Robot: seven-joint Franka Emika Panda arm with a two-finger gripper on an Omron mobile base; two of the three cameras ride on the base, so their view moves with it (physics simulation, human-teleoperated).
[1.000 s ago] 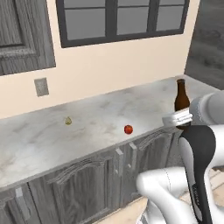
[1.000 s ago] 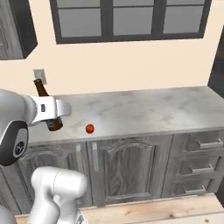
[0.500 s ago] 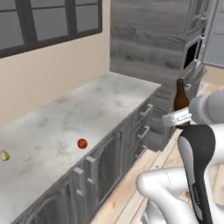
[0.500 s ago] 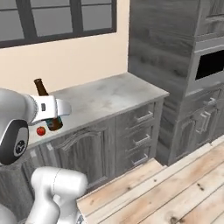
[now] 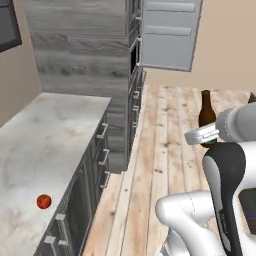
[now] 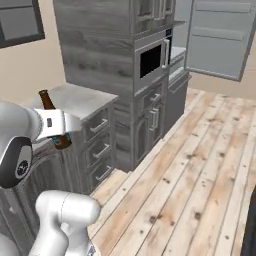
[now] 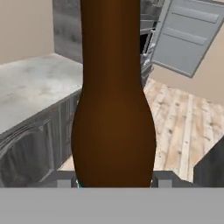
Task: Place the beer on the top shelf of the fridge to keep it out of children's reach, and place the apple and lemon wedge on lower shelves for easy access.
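My gripper (image 5: 207,138) is shut on the lower body of the beer (image 5: 206,111), a brown long-necked bottle held upright over the wooden floor. From the right base view the beer (image 6: 48,102) rises above the gripper (image 6: 61,133). In the hand view the beer (image 7: 113,109) stands between the fingertips (image 7: 164,179). The red apple (image 5: 44,201) lies on the marble counter (image 5: 45,135), far left of the gripper. The fridge stands far ahead with its door (image 5: 167,32) swung open; its shelves are partly in view past the cabinet column. The lemon wedge is out of view.
A tall grey cabinet column (image 6: 100,50) with a built-in microwave (image 6: 150,59) stands between the counter and the fridge door (image 6: 220,37). Drawers (image 5: 102,150) front the counter's end. Open wooden floor (image 6: 200,165) stretches toward the fridge.
The whole picture has swung: the base has turned, so window and counter slid off left and the cabinet column and open fridge door came into view. The beer stays in the gripper.
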